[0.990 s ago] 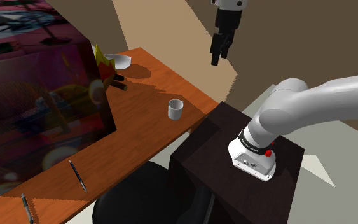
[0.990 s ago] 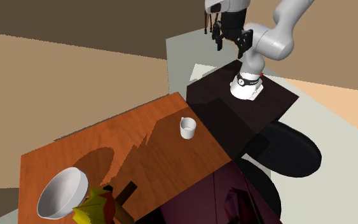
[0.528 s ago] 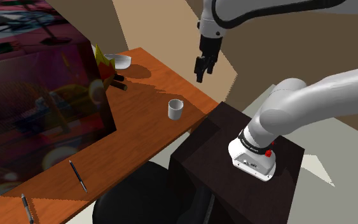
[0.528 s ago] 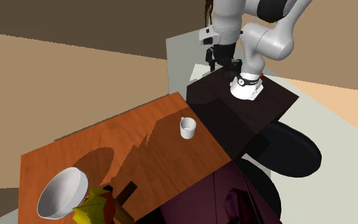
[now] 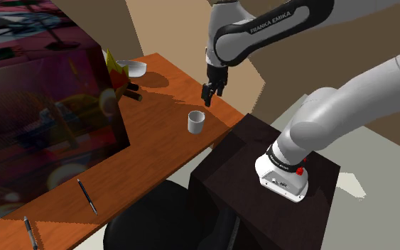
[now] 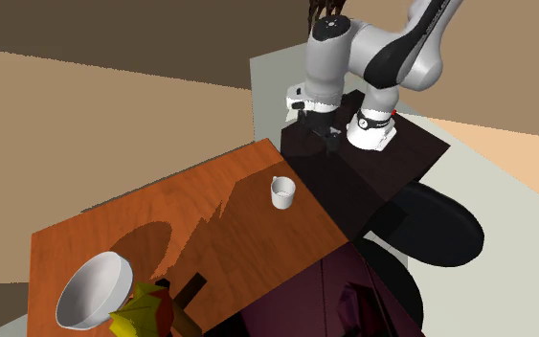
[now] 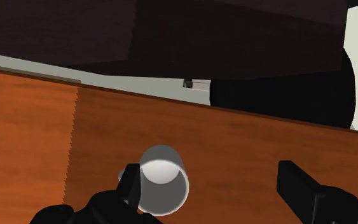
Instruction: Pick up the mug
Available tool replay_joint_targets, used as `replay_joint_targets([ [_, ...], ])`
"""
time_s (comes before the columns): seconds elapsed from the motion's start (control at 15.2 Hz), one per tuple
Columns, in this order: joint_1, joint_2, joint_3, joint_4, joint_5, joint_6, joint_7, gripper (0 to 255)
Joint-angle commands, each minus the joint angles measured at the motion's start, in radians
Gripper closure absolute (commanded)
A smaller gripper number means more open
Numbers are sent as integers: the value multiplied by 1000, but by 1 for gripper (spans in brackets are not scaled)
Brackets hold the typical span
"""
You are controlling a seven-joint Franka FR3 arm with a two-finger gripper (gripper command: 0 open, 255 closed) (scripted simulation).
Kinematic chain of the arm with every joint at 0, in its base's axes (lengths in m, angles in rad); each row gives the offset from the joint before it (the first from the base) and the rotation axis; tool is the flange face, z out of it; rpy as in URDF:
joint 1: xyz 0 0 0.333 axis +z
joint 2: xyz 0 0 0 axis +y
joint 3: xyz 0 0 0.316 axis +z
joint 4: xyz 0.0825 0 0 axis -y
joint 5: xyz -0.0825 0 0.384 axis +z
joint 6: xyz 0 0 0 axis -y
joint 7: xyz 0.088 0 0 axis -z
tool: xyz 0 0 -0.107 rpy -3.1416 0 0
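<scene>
A small white mug (image 5: 196, 122) stands upright on the orange wooden table (image 5: 163, 106), near the edge closest to the stand. The same mug (image 6: 282, 192) sits alone on its end of the table in the second exterior view. My black gripper (image 5: 208, 96) hangs pointing down, a short way above the mug and slightly beyond it. In the wrist view the gripper (image 7: 215, 191) is open, with its fingers (image 7: 301, 188) wide apart. The mug (image 7: 163, 179) lies below them, close to one finger and touching neither.
A white bowl (image 5: 133, 68) and a yellow and red object (image 5: 116, 71) sit at the table's far end. A large dark box (image 5: 42, 121) covers the shoulder view's left. Two pens (image 5: 87, 196) lie near it. A black chair (image 5: 163, 220) stands beside the dark stand (image 5: 262, 199).
The arm has swung down and toward the shoulder view's left, bringing the gripper from high over the stand to just above the mug. The fingers stayed open. The mug has not moved.
</scene>
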Motion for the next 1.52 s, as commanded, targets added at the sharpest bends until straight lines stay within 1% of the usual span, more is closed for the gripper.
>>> replay_joint_targets([
  [0.0, -1, 87, 14, 2, -5, 96, 20, 0],
  [0.2, -9, 220, 30, 15, -25, 227, 51, 0],
  [0.4, -20, 360, 43, 43, -62, 348, 94, 0],
  [0.59, -26, 503, 44, 87, -122, 454, 153, 0],
  [0.79, -17, 644, 26, 146, -198, 542, 222, 0],
  [0.86, -10, 690, 15, 169, -222, 568, 246, 0],
  [0.92, -4, 709, 8, 179, -230, 578, 254, 0],
  [1.39, 20, 832, -25, 206, -271, 674, 289, 0],
  [1.45, 20, 831, -26, 206, -271, 674, 289, 0],
])
